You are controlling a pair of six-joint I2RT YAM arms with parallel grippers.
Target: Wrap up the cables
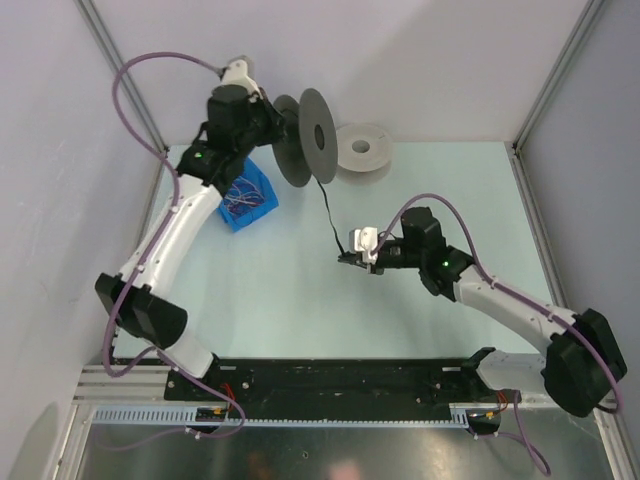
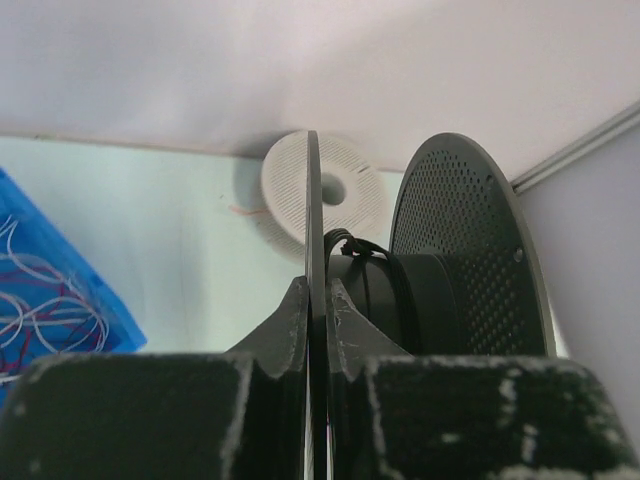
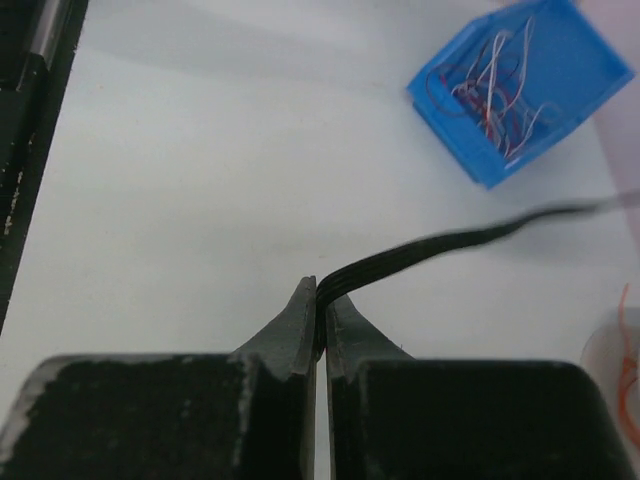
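- Bins: I counted one, a blue bin (image 1: 250, 200) at the left of the table (image 1: 420, 200), with a tangle of thin white and red wires inside.
- Just right of it, the left gripper (image 2: 316, 300) was clamped shut on the thin edge of one flange of the black spool (image 1: 318, 135).
- Spools came to two. The black spool was held on edge, and its two flanges stood upright.
- I made out one black cable (image 1: 328, 210). A few turns sat on the black spool's hub, and the rest ran from there toward me, down to the right gripper (image 3: 320, 300).
- The right gripper was pinched closed on the cable's free end, above the table's middle.
- The second spool, a white spool (image 1: 362, 150), lay flat at the back, just beside the black one.
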